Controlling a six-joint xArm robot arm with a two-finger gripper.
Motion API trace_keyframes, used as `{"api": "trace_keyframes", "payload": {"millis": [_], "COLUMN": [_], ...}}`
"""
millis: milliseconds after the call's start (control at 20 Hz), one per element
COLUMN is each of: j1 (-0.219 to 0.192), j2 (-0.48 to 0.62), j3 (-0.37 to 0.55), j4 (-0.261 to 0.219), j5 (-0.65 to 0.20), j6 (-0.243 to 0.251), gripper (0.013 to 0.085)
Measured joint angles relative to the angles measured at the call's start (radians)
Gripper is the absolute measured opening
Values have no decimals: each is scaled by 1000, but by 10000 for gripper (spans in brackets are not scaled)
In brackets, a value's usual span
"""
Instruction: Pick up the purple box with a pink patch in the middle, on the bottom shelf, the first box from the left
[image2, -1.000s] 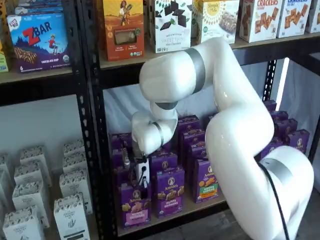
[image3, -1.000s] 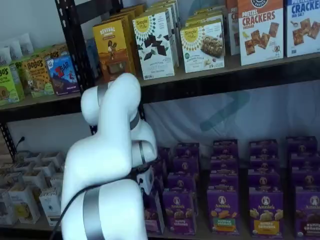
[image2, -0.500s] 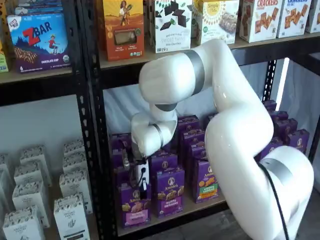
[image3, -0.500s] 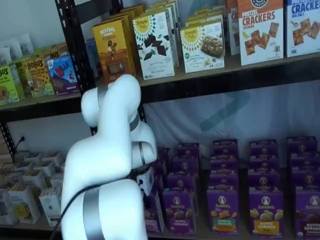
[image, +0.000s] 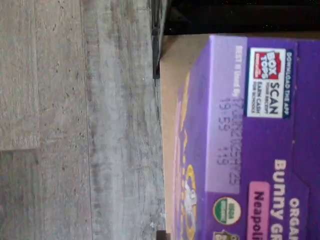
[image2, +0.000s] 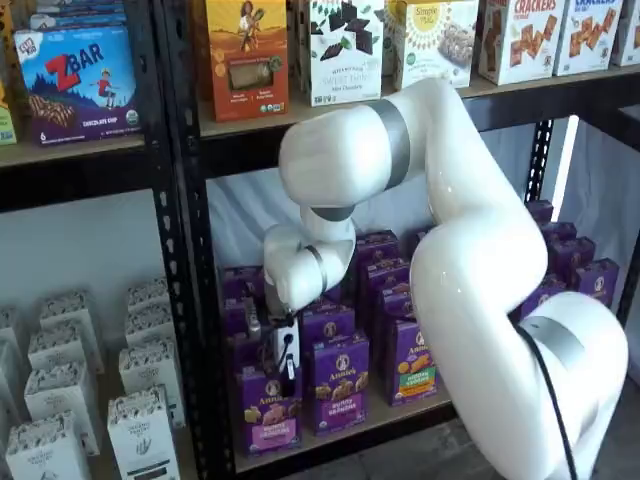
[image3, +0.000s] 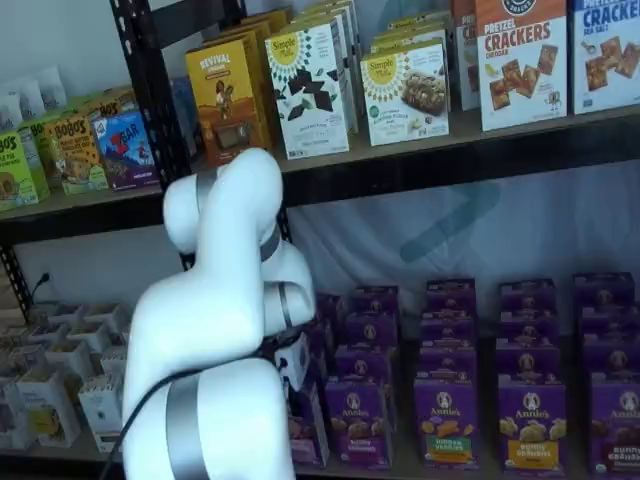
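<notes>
The purple box (image2: 268, 410) stands upright at the left front of the bottom shelf (image2: 400, 408), with its pink patch (image2: 270, 433) low on the front. My gripper (image2: 287, 372) hangs at the box's top edge. One black finger (image2: 288, 362) shows in front of the box top, and no gap between the fingers can be seen. The wrist view looks straight down on the box's purple top (image: 250, 140) from very close, with the tan shelf board (image: 172, 65) beside it. In a shelf view the white arm (image3: 215, 330) hides most of the box.
A purple box with a purple-magenta label (image2: 337, 385) stands tight against the box's right, and one with a green label (image2: 410, 365) stands further along. The black rack upright (image2: 190, 300) rises just left. White cartons (image2: 140, 430) fill the neighbouring bay. Grey floor (image: 75, 125) lies below the shelf front.
The arm has barely moved. The gripper has settled slightly at the top of the purple box, which stays in place on the shelf.
</notes>
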Motion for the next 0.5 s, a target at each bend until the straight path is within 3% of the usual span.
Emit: {"api": "trace_keyframes", "payload": {"millis": [500], "j1": [-6], "j2": [-2], "j3": [-1], "j4": [14], "j5": [9], "j6": [-18], "gripper": [570]}}
